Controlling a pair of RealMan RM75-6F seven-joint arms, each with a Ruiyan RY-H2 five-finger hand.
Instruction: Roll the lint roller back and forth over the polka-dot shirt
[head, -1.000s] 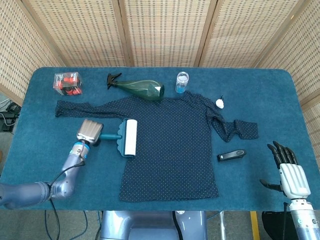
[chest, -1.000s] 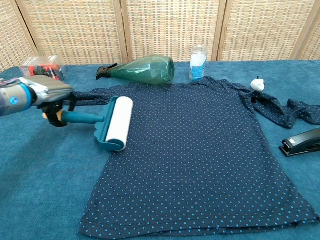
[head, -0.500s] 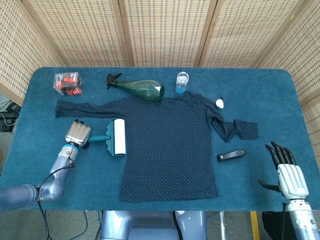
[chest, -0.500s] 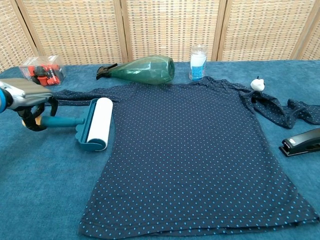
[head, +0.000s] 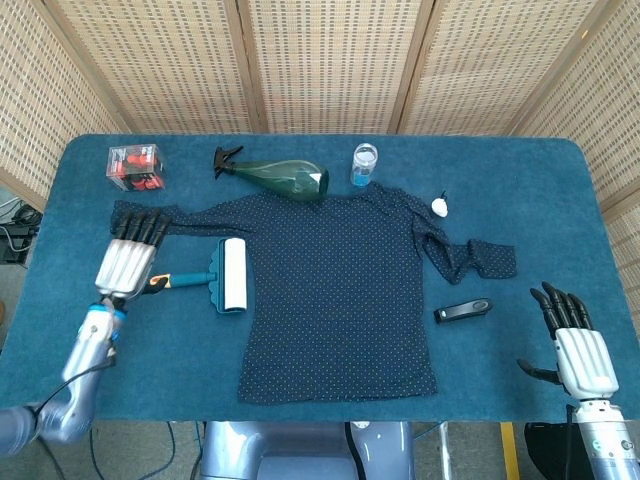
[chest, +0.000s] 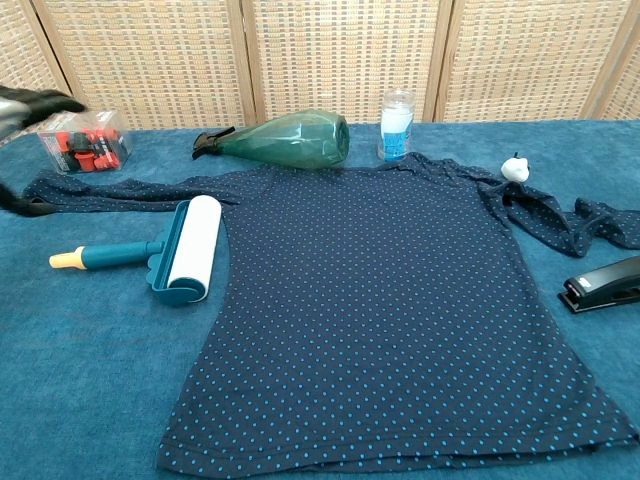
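Only in the head view did we see right hand (head: 579, 350), spread, empty; left hand (head: 127, 262) was spread, just left of lint roller (head: 215, 277) at polka-dot shirt (head: 340, 290) edge.

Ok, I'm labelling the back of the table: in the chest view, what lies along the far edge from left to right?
Red box → green spray bottle → clear jar → small white object.

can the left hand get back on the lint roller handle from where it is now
Probably yes. The left hand is open with fingers spread, right beside the lint roller, whose handle end points toward it. Nothing lies between them; only the shirt sleeve runs behind the hand. The roller lies flat at the shirt's edge.
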